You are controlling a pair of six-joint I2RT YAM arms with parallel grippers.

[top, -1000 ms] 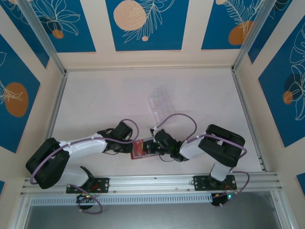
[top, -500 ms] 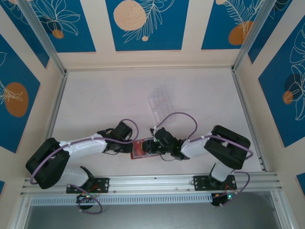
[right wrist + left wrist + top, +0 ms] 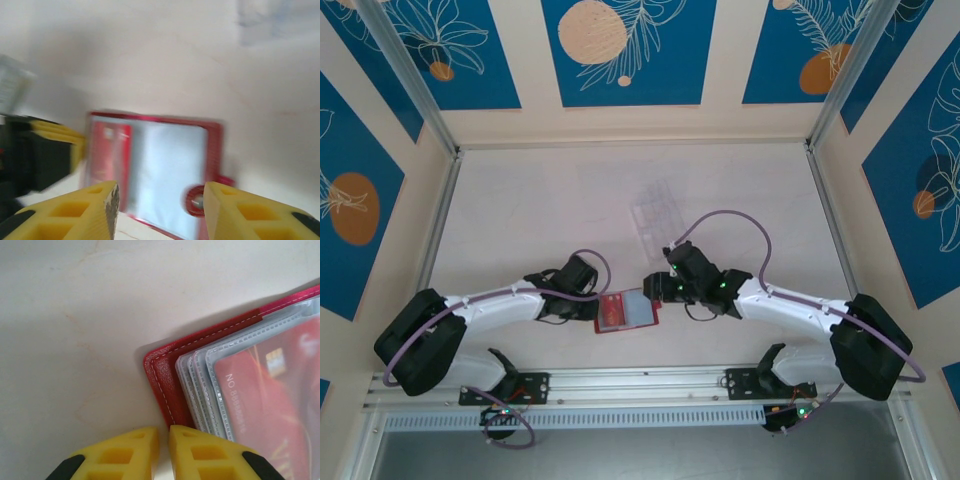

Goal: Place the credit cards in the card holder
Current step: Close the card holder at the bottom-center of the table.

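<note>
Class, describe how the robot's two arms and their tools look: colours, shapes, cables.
The left arm and right arm have white links, bulky black joints and looping purple cables. The left tool and right tool have blocky yellow fingers with recessed pockets and black bases.

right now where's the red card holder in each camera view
top external: the card holder lies open, low centre.
left wrist: its corner fills the right side.
right wrist: open, centre to lower middle.
shared landmark: the red card in its clear sleeve.
</note>
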